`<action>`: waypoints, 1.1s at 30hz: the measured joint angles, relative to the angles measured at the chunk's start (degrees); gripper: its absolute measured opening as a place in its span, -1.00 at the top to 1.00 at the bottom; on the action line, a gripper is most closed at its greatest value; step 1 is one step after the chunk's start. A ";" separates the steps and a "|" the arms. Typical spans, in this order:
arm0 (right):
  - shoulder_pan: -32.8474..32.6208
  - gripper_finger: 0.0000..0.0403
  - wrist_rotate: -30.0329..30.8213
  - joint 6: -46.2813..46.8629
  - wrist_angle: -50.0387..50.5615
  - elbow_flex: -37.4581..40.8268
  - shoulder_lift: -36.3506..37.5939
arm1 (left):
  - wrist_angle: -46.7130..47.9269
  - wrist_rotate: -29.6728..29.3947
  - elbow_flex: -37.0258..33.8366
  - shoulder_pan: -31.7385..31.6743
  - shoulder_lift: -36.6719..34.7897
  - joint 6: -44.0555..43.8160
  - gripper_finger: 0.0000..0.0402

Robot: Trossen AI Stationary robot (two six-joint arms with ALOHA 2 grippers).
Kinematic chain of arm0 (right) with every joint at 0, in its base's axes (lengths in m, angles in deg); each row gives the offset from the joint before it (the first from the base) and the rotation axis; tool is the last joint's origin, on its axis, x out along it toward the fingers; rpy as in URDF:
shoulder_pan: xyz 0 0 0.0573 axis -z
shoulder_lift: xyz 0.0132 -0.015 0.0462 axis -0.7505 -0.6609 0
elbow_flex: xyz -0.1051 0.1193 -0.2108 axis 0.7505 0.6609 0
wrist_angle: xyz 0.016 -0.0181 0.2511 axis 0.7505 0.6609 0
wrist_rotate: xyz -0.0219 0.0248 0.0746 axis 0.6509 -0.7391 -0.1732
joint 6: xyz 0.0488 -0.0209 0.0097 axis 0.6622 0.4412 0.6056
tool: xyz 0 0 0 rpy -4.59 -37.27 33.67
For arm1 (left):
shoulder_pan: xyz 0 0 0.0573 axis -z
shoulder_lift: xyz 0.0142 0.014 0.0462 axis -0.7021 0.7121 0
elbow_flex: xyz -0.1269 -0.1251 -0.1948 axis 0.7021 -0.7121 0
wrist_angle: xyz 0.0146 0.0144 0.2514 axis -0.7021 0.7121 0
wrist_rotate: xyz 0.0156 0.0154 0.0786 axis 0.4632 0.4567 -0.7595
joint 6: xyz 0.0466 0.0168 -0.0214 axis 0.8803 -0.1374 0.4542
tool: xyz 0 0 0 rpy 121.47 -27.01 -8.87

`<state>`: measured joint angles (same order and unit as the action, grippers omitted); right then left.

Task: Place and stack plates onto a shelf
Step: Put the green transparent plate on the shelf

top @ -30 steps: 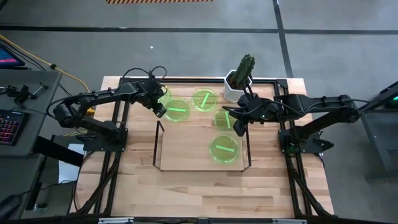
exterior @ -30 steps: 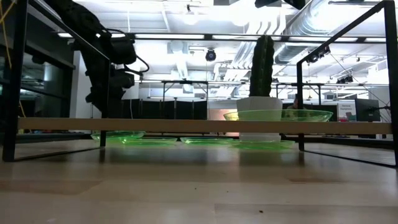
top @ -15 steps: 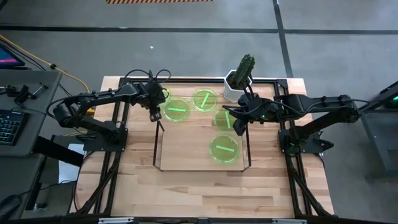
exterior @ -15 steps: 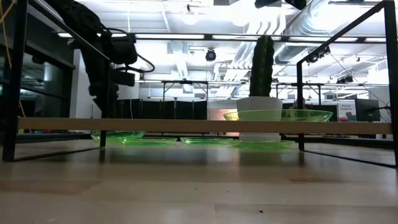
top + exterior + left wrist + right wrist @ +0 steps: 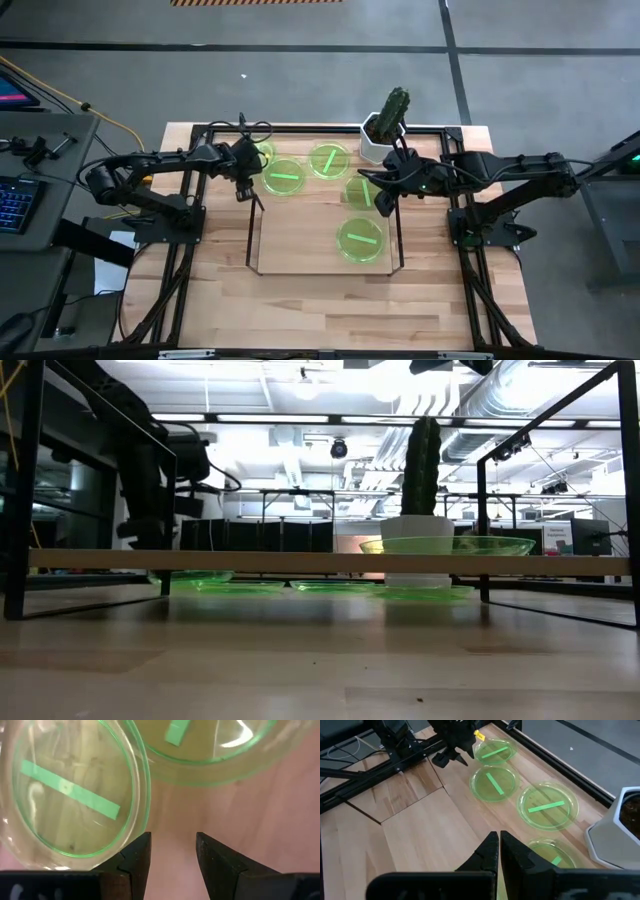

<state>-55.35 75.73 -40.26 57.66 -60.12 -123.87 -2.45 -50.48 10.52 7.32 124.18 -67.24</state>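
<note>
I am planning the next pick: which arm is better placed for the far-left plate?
Probably the left. Its claw hangs open beside the far-left plate; the right claw, shut, waits over the shelf.

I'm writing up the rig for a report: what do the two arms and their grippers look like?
Both arms are dark, slim and jointed, with thin black cables looping near the wrists. The left gripper has two dark, blocky, tapered fingers; the right gripper has matching dark, wedge-shaped fingers. A small yellow label is visible near the left gripper.

Overhead and table-level cameras share the shelf (image 5: 322, 240); wrists look closer.
</note>
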 joint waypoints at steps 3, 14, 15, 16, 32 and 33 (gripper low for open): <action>0.00 1.00 0.19 0.00 0.03 0.00 0.00 | -1.41 -1.25 -0.01 0.00 0.00 0.81 0.27; 0.00 1.00 0.21 -0.02 0.64 0.00 0.00 | -4.39 -4.72 0.01 3.13 -1.16 3.65 0.27; 0.00 1.00 0.21 0.00 0.68 0.00 0.00 | -4.79 -5.36 0.01 3.43 -1.57 4.25 0.27; 0.00 1.00 0.22 -0.02 0.72 0.00 0.00 | -5.13 -6.03 0.01 3.55 -1.98 5.17 0.27; 0.00 1.00 0.22 -1.09 0.81 0.00 0.00 | -9.35 -5.68 0.06 -0.08 2.74 15.40 0.27; 0.00 1.00 0.21 -1.09 0.86 0.00 0.00 | -9.75 -5.84 0.06 -0.27 3.45 15.82 0.27</action>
<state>-55.35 75.93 -41.36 58.52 -60.12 -123.87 -12.20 -56.32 10.58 7.05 127.63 -51.43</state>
